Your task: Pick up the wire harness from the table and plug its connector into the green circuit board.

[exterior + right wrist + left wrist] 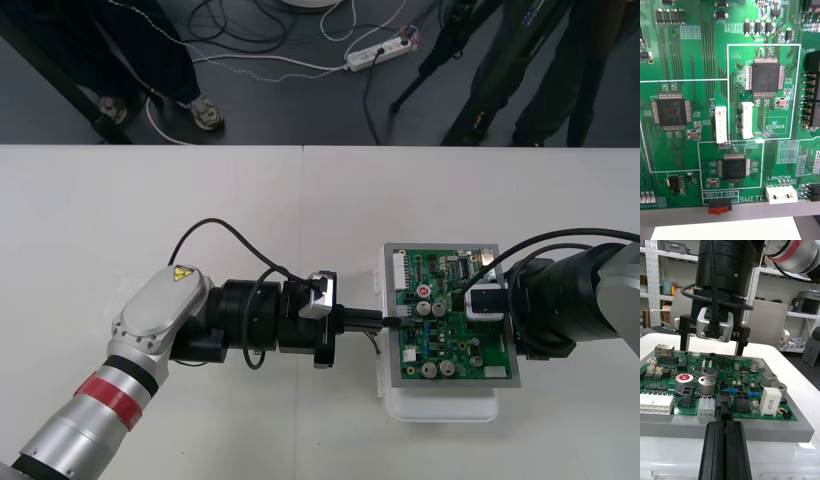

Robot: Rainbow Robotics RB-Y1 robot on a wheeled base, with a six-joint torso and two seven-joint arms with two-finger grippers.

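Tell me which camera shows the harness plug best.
Left wrist view: the plug sits close up, clamped in the left gripper, at the edge of the green circuit board. Front view shows it small and dark; right wrist view faces board chips.

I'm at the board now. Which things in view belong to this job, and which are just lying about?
Job:
- harness plug, held in the shut left claw at the green circuit board edge
- white base under the board
- right claw, open beside the board

Lying about:
- power strip and loose cables on the floor beyond the table
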